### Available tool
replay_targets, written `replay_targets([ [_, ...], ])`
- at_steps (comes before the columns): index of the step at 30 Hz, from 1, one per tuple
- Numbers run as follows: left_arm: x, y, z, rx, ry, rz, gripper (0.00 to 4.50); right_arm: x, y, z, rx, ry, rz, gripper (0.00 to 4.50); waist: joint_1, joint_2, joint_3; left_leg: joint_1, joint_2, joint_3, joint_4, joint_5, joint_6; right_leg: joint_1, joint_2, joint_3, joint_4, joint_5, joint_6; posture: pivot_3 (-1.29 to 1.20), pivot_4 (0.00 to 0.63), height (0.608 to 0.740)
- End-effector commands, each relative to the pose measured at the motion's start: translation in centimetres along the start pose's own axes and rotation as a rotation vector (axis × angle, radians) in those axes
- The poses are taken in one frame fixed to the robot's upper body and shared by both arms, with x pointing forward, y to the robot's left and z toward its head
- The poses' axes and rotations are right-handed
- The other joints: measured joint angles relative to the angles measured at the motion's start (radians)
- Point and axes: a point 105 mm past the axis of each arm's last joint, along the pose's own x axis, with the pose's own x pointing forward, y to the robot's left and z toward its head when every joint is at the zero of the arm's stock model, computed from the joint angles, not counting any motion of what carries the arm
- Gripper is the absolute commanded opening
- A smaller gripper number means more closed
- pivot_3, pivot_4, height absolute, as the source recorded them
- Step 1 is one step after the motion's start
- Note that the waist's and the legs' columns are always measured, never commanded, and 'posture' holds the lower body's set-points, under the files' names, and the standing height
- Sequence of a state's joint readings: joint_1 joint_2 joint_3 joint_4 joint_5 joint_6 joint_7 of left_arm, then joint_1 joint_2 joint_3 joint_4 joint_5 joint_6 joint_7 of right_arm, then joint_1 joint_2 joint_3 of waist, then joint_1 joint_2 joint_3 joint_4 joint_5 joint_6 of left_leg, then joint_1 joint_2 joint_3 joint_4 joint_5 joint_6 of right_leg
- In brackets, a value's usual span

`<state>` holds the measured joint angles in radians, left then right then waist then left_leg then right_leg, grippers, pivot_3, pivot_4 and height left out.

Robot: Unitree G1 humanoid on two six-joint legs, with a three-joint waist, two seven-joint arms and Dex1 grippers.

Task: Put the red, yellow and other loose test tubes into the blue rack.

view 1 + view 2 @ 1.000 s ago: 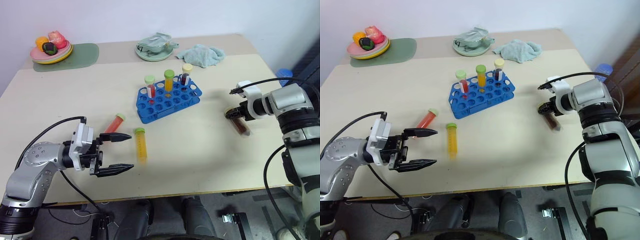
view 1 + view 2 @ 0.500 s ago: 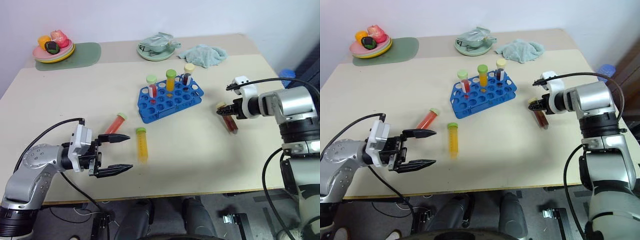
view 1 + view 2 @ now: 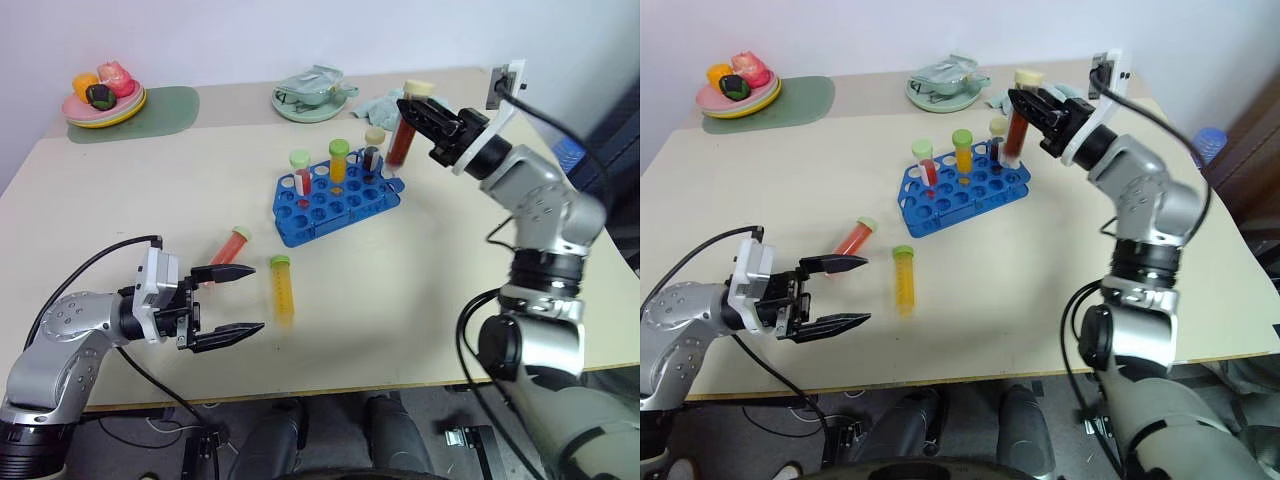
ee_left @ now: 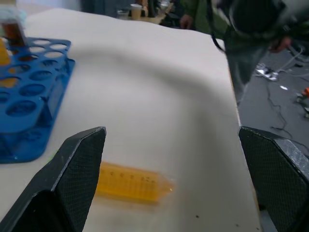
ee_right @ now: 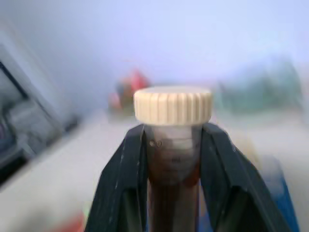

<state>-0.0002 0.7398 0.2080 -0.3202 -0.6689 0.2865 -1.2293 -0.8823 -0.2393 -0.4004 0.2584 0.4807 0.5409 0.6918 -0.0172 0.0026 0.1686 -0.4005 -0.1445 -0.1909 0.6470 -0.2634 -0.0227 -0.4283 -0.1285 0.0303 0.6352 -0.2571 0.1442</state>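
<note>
Jaws of the right gripper (image 3: 412, 107) are clamped on a dark brown tube (image 3: 403, 138) just under its cream cap, holding it upright in the air above the far right corner of the blue rack (image 3: 338, 197). Three capped tubes stand in the rack's far row. The left gripper (image 3: 232, 302) sits low over the near left part of the bench (image 3: 440, 280), jaws wide apart and pointing toward the yellow tube (image 3: 282, 290), which lies flat just beyond their tips. The red tube (image 3: 230, 247) lies just past the upper finger, between that gripper and the rack. The pale bench is bare to the right and along the near edge. At its far edge sit a plate of toy food (image 3: 103, 93), a green dish (image 3: 313, 95) and a teal cloth (image 3: 377, 104), against a plain wall.
</note>
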Motion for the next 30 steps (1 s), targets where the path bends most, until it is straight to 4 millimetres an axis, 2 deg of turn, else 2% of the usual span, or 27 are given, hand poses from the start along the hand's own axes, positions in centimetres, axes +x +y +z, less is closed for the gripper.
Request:
replay_targets([
  [1,-0.4,0.1,1.0,0.038,-0.036,0.026,4.5,-0.2,-0.7,0.0,-0.153,-0.137,-0.042,0.85,0.0,0.0,0.0,0.0,0.0,0.0,0.0,0.0,0.0,0.0,0.0,0.0,0.0,0.0,0.0,0.0,0.15,0.74],
  [3,-0.6,-0.1,1.1,0.038,-0.033,0.031,4.5,0.0,-0.7,-1.1,-0.246,-0.163,-0.049,0.85,-0.006,0.0,0.0,0.001,0.0,0.0,0.0,0.0,0.0,0.0,0.0,0.0,0.001,0.0,0.0,0.0,0.15,0.74],
  [8,-1.3,0.0,1.4,0.045,-0.022,0.055,4.5,0.1,-1.4,-3.1,-0.299,-0.209,-0.089,0.85,-0.026,0.0,0.0,0.003,0.0,0.001,-0.001,0.001,-0.001,-0.001,0.0,0.0,0.005,0.0,0.0,0.0,0.15,0.74],
  [12,-1.6,-0.2,1.5,0.044,-0.017,0.069,4.5,0.3,-1.8,-3.9,-0.274,-0.218,-0.105,0.85,-0.029,0.0,0.0,0.007,0.001,0.003,-0.003,0.001,-0.002,-0.001,0.0,0.001,0.007,0.0,-0.001,0.0,0.15,0.74],
  [20,-1.5,-0.7,1.7,0.037,-0.02,0.091,4.5,0.8,-1.3,-6.6,-0.213,-0.189,-0.082,0.85,-0.029,0.001,0.0,0.008,0.001,0.005,-0.004,0.001,-0.002,-0.001,0.0,0.003,0.009,0.0,-0.001,0.0,0.15,0.74],
  [30,-1.6,-0.8,1.9,0.035,-0.014,0.104,4.5,0.5,-2.6,-8.4,-0.217,-0.117,-0.132,0.85,-0.028,0.001,0.0,0.009,0.001,0.005,-0.003,0.001,-0.002,-0.001,0.0,0.004,0.01,-0.001,-0.001,0.0,0.15,0.74],
])
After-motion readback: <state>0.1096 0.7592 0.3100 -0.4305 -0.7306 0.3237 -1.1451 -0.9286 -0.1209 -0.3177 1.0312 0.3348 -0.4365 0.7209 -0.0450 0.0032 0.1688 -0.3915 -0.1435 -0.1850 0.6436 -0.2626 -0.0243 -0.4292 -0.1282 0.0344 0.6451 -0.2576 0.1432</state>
